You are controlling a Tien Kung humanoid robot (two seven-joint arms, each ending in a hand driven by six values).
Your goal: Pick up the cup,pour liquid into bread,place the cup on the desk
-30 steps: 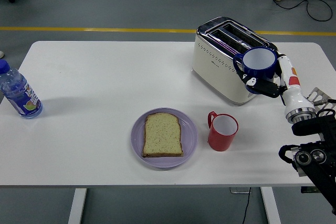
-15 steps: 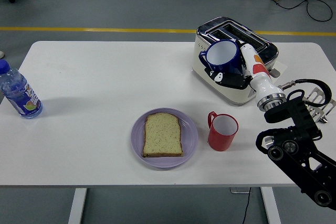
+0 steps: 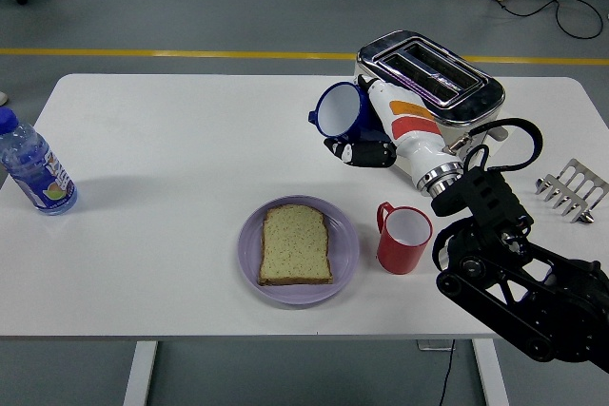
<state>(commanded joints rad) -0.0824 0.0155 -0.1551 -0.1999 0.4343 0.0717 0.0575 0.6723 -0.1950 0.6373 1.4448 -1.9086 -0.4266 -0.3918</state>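
Since the earlier frames, the right hand (image 3: 366, 145) has carried the blue cup (image 3: 339, 110) leftward from beside the toaster (image 3: 425, 92) to a position above the open counter (image 3: 190, 168), at about 1 o'clock from the plate (image 3: 298, 249). Right arm: enters from the lower right corner, its black elbow and forearm rising to a white-and-orange wrist segment that slants up and to the left toward the cup. Right hand: dark fingers (image 3: 360, 151) wrapped under and around the cup body, clamping it. Blue cup: held clear of the counter and tilted, its long axis lying roughly toward 10 o'clock, the white-lined mouth facing left and slightly toward the camera; whether it holds liquid cannot be told. Bread slice (image 3: 296, 244): flat on the purple plate near the counter's front edge, well apart from the blue cup. Red cup (image 3: 403, 238): upright just beside the plate at its 3 o'clock, handle toward the plate. Water bottle (image 3: 31, 168): upright at the far left edge. Metal rack (image 3: 569, 190): at the right edge.
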